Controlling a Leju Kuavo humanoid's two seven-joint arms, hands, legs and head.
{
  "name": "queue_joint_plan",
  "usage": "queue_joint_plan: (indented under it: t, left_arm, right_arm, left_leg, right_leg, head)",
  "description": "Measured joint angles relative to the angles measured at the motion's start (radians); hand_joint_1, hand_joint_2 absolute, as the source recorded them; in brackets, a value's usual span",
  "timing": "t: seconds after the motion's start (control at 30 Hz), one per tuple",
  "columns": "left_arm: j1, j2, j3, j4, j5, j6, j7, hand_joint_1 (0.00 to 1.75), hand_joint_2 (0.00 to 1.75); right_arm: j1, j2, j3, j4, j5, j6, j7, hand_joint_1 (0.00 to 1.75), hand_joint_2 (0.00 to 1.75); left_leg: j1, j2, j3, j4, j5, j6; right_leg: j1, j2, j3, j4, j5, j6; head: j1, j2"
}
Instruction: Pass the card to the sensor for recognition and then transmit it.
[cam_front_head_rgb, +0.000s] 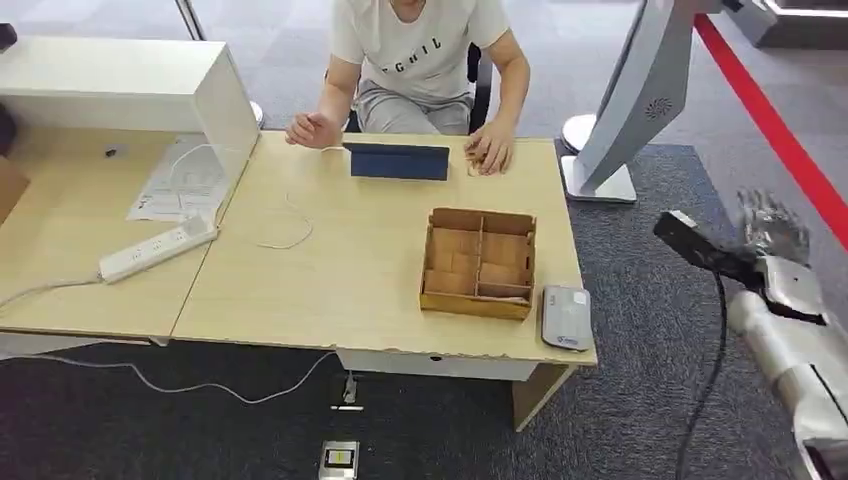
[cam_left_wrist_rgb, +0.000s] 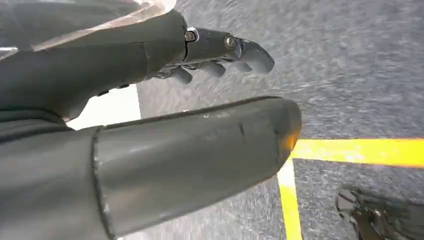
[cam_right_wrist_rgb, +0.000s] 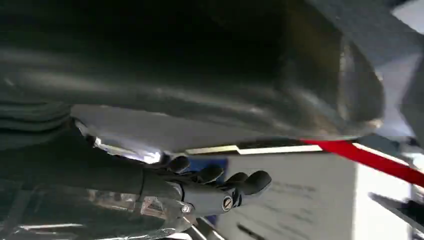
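Our right hand, fingers apart and empty, hangs off the table's right side, so the grey flat card sensor on the near right corner lies to its left, nearer than our open left hand; we cannot find the card.

Desk light wood-look laminate, smooth matt, front edge chipped; divided box raw brown wood, matt. Card reader grey plastic, smooth; power strip white plastic; papers plain paper; floor carpet dark grey, rough weave; barrier belt above it glossy red. Right hand silvery with clear shiny film look, right arm brushed silver metal; left hand dull grey plastic, scuffed, bare metal screws.
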Motion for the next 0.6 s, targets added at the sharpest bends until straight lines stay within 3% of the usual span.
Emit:
queue_joint_plan:
  t: [0.1,0.23,0.33,0.4,0.47,0.6]
  left_arm:
    - [0.007,-0.009,0.003,0.000,0.017,0.043,-0.021,0.00,0.00]
    - [0.002,-0.011,0.005,-0.001,0.015,-0.034,-0.041,0.00,0.00]
    - [-0.002,-0.008,0.005,-0.001,0.008,-0.067,-0.055,0.00,0.00]
    - [-0.007,-0.006,0.005,-0.001,0.007,-0.083,-0.048,0.00,0.00]
    - [-0.014,-0.003,0.005,-0.001,0.004,-0.113,-0.027,0.00,0.00]
    - [-0.020,0.005,0.005,-0.001,-0.009,-0.116,-0.058,0.00,0.00]
  right_arm:
    - [0.200,-0.093,-0.102,0.016,-0.184,-0.016,-0.006,0.00,0.00]
    - [0.516,-0.136,-0.241,0.035,-0.337,-0.032,-0.040,0.00,0.00]
    - [0.646,-0.112,-0.327,0.048,-0.404,-0.033,0.044,0.00,0.00]
    - [0.688,-0.073,-0.385,0.055,-0.418,-0.032,0.108,0.00,0.00]
    - [0.716,-0.020,-0.423,0.059,-0.424,0.013,0.171,0.00,0.00]
    - [0.752,0.093,-0.490,0.068,-0.459,0.051,0.189,0.00,0.00]
  left_leg:
    - [0.002,-0.004,-0.001,0.000,-0.003,-0.001]
    - [0.003,-0.006,0.001,-0.001,-0.008,-0.002]
    - [0.002,-0.001,0.001,-0.001,-0.010,-0.004]
    - [0.004,0.004,0.004,-0.002,-0.011,-0.006]
    - [0.005,0.006,0.007,-0.002,-0.011,-0.007]
    - [0.005,0.009,0.008,-0.002,-0.010,-0.008]
  right_leg:
    - [0.002,-0.002,0.002,-0.001,-0.001,0.000]
    - [0.003,-0.005,0.007,-0.001,-0.007,-0.001]
    - [0.003,0.000,0.005,0.001,-0.008,-0.002]
    - [0.004,0.004,0.006,0.001,-0.009,-0.004]
    - [0.005,0.006,0.006,0.001,-0.009,-0.005]
    - [0.005,0.006,0.006,0.003,-0.009,-0.006]
  head:
    - [-0.001,0.000]
    - [-0.002,0.000]
    - [-0.002,0.000]
    - [-0.001,0.000]
    - [-0.001,0.000]
    - [-0.001,0.000]
